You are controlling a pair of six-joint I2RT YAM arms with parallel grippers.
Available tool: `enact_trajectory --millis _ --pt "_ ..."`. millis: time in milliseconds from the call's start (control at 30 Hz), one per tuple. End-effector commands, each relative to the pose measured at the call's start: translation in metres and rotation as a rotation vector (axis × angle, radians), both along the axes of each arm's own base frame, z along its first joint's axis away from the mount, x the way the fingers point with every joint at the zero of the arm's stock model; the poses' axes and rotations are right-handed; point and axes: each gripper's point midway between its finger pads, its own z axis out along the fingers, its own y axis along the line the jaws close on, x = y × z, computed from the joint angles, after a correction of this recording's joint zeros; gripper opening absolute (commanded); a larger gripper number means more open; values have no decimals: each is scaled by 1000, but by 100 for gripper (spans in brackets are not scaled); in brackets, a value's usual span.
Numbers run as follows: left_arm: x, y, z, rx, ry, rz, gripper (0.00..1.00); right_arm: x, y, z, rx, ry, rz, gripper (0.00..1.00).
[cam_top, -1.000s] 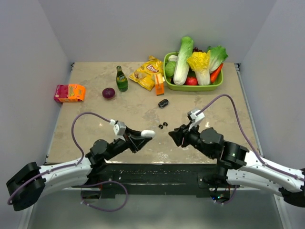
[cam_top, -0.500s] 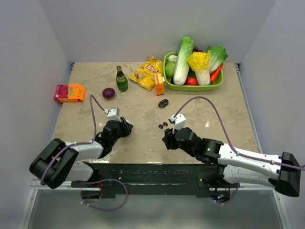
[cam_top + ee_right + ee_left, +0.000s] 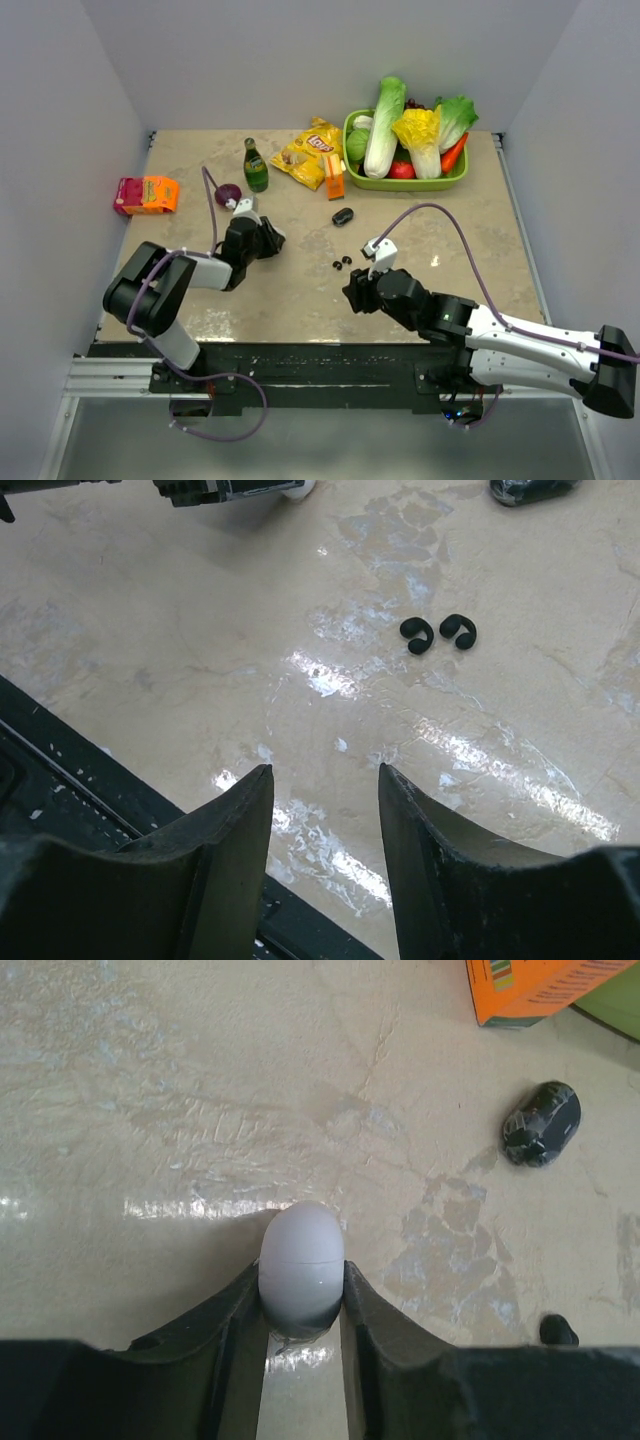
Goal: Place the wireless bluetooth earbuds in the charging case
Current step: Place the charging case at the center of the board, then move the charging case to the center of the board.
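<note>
Tabletop [image 3: 300, 215] mottled beige (glossy), walls [image 3: 300, 60] grey

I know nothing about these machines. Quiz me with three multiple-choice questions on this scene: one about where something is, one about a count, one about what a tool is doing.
1. Where is the green basket?
A. near left corner
B. middle
C. far right corner

2. How many black earbuds lie ahead of the right tool?
A. two
B. one
C. four

3. The left tool is:
A. open and empty
B. shut on a white egg-shaped case
C. shut on a spoon

Answers: 1 C, it sits at the back right; 2 A, a pair lies side by side; 3 B, the case is pinched between its fingers.
</note>
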Motion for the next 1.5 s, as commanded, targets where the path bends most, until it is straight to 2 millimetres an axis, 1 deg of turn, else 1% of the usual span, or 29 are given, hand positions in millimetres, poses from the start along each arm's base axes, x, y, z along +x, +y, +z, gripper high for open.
enact_trajectory --millis 0,100,133,167,200,233,267,333,400,500,567,633,667,700,733,767,833,867,900,933,967,1033,1100,1133,1200,1233,1267,1333,1467 --pt "7 1 -1 10 3 -29 46 6 -1 8 3 -36 -17 50" --pt "1 5 -1 15 21 -17 55 8 -4 7 -9 -38 -31 50" --pt "-1 14 -6 44 41 26 57 8 -4 9 -8 -44 -35 50" --pt "-1 17 1 49 31 37 62 9 -5 9 -7 -44 -46 51" --pt "-2 21 4 56 28 53 79 10 -7 9 -11 -44 -50 51" --pt "-8 30 1 81 48 86 80 11 -7 10 -8 -46 -58 52" --pt "-8 34 14 76 23 108 92 13 -10 10 -8 -51 -82 52" --pt "-15 51 15 109 43 187 94 16 -14 10 -8 -58 -112 53" --pt "-16 65 32 108 27 279 98 23 -18 11 3 -69 -172 56" --pt "-22 71 42 83 77 352 100 36 -29 10 31 -94 -307 72" --pt "-27 64 46 32 80 328 100 44 -28 13 82 -110 -346 78" --pt "-36 40 50 -88 18 203 100 49 -23 11 115 -82 -349 78" --pt "-39 30 66 -155 -58 144 100 57 -27 11 125 -70 -376 78" --pt "-49 14 75 -224 -109 52 100 57 -22 8 132 -39 -348 78" --pt "-56 8 85 -277 -196 13 100 60 -20 12 146 -35 -351 77" --pt "-61 -3 89 -277 -207 -23 100 63 -24 12 141 -34 -368 77" --pt "-53 -13 88 -173 -179 -28 100 73 -29 15 130 -49 -388 76" --pt "-57 -27 82 -138 -156 -59 100 86 -39 16 144 -49 -435 75" --pt "-56 -29 82 -119 -155 -50 100 96 -41 17 161 -45 -448 75" --pt "-57 -33 82 -121 -155 -52 99 103 -36 13 178 -10 -432 73" --pt "-62 -38 81 -127 -153 -58 99 119 -45 13 201 -4 -475 72" --pt "-70 -34 72 -120 -143 -28 98 132 -41 14 233 14 -470 67" --pt "-77 -33 72 -132 -148 -16 98 146 -33 3 232 23 -461 62" --pt "-84 -30 65 -132 -142 -20 96 153 -28 5 227 12 -458 53" --pt "-91 -30 69 -156 -155 -28 94 169 -27 -17 173 35 -487 41" --pt "-96 -28 64 -152 -150 -34 93 179 -24 -12 170 21 -497 24" --pt "-99 -28 67 -159 -159 -39 92 186 -25 -30 132 42 -510 17" --pt "-105 -24 64 -153 -152 -44 90 198 -24 -33 116 42 -527 6" --pt "-111 -17 62 -144 -159 -39 89 216 -37 -62 94 78 -592 0"
